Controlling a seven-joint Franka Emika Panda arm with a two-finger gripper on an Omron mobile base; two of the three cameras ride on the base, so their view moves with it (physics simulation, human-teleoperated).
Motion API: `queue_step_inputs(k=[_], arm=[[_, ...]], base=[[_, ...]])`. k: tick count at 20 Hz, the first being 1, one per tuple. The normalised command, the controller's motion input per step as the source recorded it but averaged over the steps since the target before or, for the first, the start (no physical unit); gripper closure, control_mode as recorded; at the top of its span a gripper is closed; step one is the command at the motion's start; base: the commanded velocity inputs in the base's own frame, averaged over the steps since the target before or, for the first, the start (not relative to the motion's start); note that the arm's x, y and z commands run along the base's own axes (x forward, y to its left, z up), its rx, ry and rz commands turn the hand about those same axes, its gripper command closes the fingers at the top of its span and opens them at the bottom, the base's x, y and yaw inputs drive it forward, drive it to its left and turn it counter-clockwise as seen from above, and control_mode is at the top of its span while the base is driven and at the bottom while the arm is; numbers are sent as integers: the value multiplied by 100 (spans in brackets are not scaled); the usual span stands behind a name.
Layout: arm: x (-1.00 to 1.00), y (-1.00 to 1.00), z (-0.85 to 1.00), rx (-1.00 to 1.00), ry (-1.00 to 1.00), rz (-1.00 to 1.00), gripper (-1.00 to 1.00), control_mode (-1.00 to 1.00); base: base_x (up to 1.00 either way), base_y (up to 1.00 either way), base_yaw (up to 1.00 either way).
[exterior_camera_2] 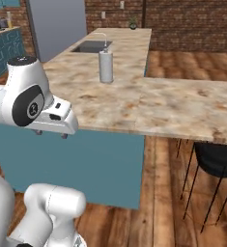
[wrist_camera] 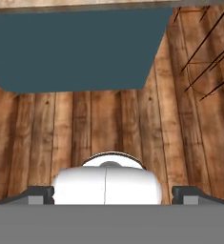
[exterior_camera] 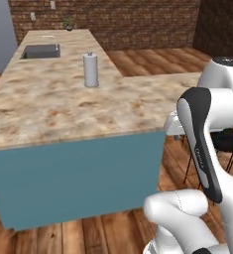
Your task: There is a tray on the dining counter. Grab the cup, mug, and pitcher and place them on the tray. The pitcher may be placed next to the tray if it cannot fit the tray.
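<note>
The dining counter (exterior_camera: 63,104) (exterior_camera_2: 182,106) has a beige-brown marbled top and teal sides. The tray, cup, mug and pitcher are out of view. My gripper (wrist_camera: 114,194) points down at the wooden floor in front of the counter's teal side (wrist_camera: 80,47). Its fingertips (wrist_camera: 39,194) stand far apart with nothing between them, so it is open. In the right base view the hand (exterior_camera_2: 51,133) hangs just before the counter's near edge, above the level of the top.
A grey upright cylinder (exterior_camera: 90,70) (exterior_camera_2: 106,66) stands on the counter near a sunken sink (exterior_camera: 40,51) (exterior_camera_2: 91,46). A small plant (exterior_camera_2: 133,23) sits at the far end. A black bar stool (exterior_camera_2: 216,159) (exterior_camera: 229,141) stands under the counter's right wing.
</note>
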Motion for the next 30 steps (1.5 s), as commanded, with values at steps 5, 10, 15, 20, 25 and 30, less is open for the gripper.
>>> queue_step_inputs(k=[5, 10, 15, 20, 25, 30], arm=[[0, 0, 0, 0, 0, 0, -100, 100], [0, 0, 0, 0, 0, 0, -100, 100], [0, 0, 0, 0, 0, 0, -100, 100], [0, 0, 0, 0, 0, 0, -100, 100], [0, 0, 0, 0, 0, 0, -100, 100], [0, 0, 0, 0, 0, 0, -100, 100]], base=[[0, 100, 0], [0, 100, 0], [4, 100, 0], [8, 100, 0], [12, 100, 0], [13, 100, 0]])
